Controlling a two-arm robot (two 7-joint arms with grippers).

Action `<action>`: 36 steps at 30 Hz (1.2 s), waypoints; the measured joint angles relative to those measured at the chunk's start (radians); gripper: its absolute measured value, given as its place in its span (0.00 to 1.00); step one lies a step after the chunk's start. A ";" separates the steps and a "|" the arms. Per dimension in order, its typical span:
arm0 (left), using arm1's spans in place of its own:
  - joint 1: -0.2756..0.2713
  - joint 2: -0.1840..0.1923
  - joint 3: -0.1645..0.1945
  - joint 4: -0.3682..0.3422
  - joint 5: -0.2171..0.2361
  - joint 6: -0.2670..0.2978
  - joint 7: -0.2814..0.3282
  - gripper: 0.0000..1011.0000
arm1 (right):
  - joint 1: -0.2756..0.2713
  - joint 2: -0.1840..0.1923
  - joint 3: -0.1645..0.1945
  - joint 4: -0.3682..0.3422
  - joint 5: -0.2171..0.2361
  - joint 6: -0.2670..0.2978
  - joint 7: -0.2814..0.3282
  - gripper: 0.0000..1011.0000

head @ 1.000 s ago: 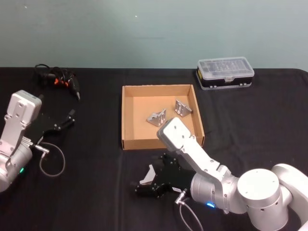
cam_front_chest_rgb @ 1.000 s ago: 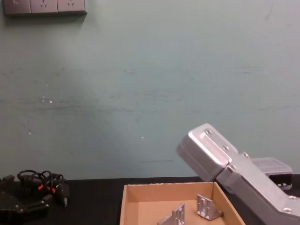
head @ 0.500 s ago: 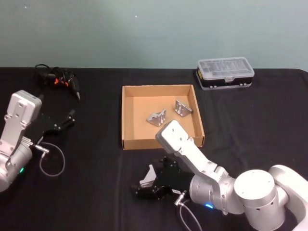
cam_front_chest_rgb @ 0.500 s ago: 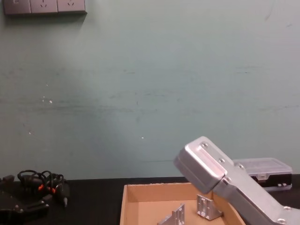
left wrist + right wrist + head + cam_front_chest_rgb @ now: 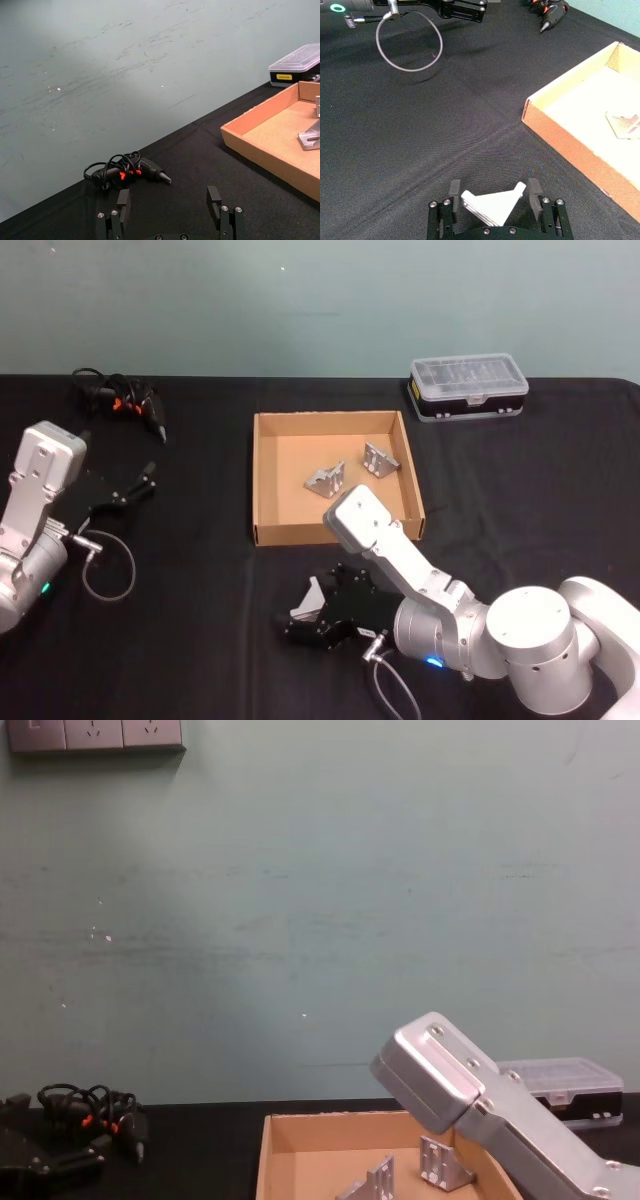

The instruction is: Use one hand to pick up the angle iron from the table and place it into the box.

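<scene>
The right gripper [image 5: 495, 192] sits just in front of the box [image 5: 258, 480], low over the table [image 5: 200, 570], with its claw closing on the angle iron [image 5: 492, 204]. The left gripper [image 5: 169, 197] hangs well to the box's left, claw spread wide.

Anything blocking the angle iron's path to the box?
Nothing visible. Bare table lies between the angle iron at the right end effector and the box; only its low near wall must be cleared. Left end effector sits far left.
</scene>
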 joint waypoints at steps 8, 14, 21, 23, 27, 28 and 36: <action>0.000 0.000 0.000 0.000 0.000 0.000 0.000 0.99 | 0.000 0.001 0.000 -0.001 0.001 0.000 0.000 0.72; 0.000 0.000 0.000 0.000 0.000 0.000 0.000 0.99 | 0.000 0.001 -0.001 -0.002 0.001 0.000 -0.001 0.72; 0.000 0.000 0.000 0.000 0.000 0.000 0.000 0.99 | -0.006 0.005 0.009 -0.015 0.001 -0.004 0.000 0.72; 0.000 0.000 0.000 0.000 0.000 0.000 0.000 0.99 | -0.016 0.011 0.023 -0.039 0.004 -0.007 0.006 0.72; 0.000 0.000 0.000 0.000 0.000 0.000 0.000 0.99 | -0.031 0.020 0.054 -0.100 0.015 -0.003 0.023 0.72; 0.000 0.000 0.000 0.000 0.000 0.000 0.000 0.99 | -0.033 0.020 0.058 -0.110 0.018 -0.001 0.025 0.73; 0.000 0.000 0.000 0.000 0.000 0.000 0.000 0.99 | 0.001 0.010 0.104 -0.157 0.045 0.028 0.038 0.72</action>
